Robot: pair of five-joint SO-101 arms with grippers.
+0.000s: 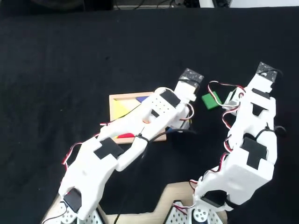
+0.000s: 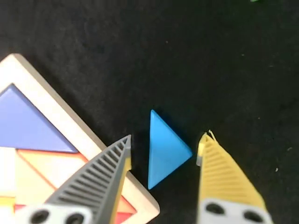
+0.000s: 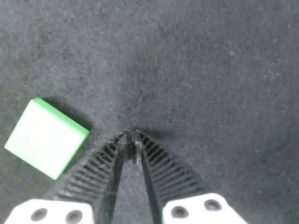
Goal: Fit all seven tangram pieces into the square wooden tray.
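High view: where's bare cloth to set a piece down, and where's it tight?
Free: the black cloth left of the tray, and the wide strip beyond tray and green square. Crowded: between tray and square, where the open left tool straddles the blue triangle; the shut right tool sits beside the square.

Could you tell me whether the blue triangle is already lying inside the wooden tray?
No, the blue triangle lies on the black cloth beside the tray.

Robotics lab bench: two white plastic robot arms [image 1: 117,144] with exposed red, black and white wiring [image 1: 219,88] stand on a pale wooden board [image 1: 175,193] at the near edge of a black-cloth-covered table [image 1: 70,56].
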